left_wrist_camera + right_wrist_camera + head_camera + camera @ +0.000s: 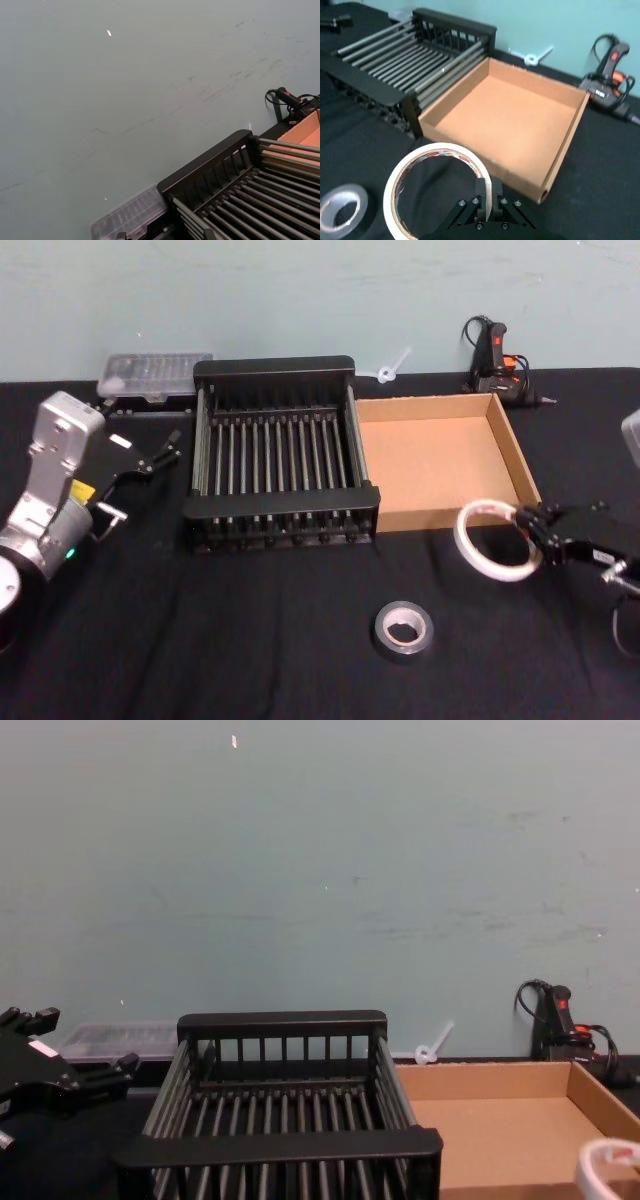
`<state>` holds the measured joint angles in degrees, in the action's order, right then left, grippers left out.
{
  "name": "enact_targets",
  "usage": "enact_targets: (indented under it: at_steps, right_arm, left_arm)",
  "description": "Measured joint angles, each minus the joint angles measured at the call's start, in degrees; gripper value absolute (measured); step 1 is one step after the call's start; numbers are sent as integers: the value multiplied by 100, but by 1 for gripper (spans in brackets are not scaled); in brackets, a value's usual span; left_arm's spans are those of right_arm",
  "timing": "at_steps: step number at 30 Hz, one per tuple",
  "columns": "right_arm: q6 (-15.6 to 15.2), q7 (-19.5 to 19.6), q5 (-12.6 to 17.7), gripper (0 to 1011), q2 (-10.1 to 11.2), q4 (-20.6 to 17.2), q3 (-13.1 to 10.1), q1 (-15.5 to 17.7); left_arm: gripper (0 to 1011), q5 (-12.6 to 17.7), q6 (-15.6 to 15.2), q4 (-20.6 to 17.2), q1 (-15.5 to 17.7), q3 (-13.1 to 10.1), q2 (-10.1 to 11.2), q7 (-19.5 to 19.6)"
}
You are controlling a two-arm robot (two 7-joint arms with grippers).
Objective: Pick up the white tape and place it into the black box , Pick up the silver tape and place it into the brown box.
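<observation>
Near the brown box [440,455]: our right gripper [528,530] is pinched on the white tape [492,539], lifted.
Next: we carry it over the black box [278,452], keep it level, then let go.
Left gripper [150,457]: fingers apart, waiting.

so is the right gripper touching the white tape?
Touching. In the right wrist view the right gripper has its fingers closed on the rim of the white tape.
</observation>
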<state>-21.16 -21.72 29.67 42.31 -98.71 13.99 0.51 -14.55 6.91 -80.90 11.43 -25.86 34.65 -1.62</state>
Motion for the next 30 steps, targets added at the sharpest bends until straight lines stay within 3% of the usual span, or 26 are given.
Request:
enact_targets:
  at_steps: [18, 30]
  right_arm:
    - [338, -68, -593, 74, -570, 525, 499, -1118]
    - [480, -238, -1024, 74, -1146, 1194, 926, -1961]
  left_arm:
    - [1001, 0, 0, 0, 0, 0, 0, 0]
    - [1001, 0, 0, 0, 0, 0, 0, 0]
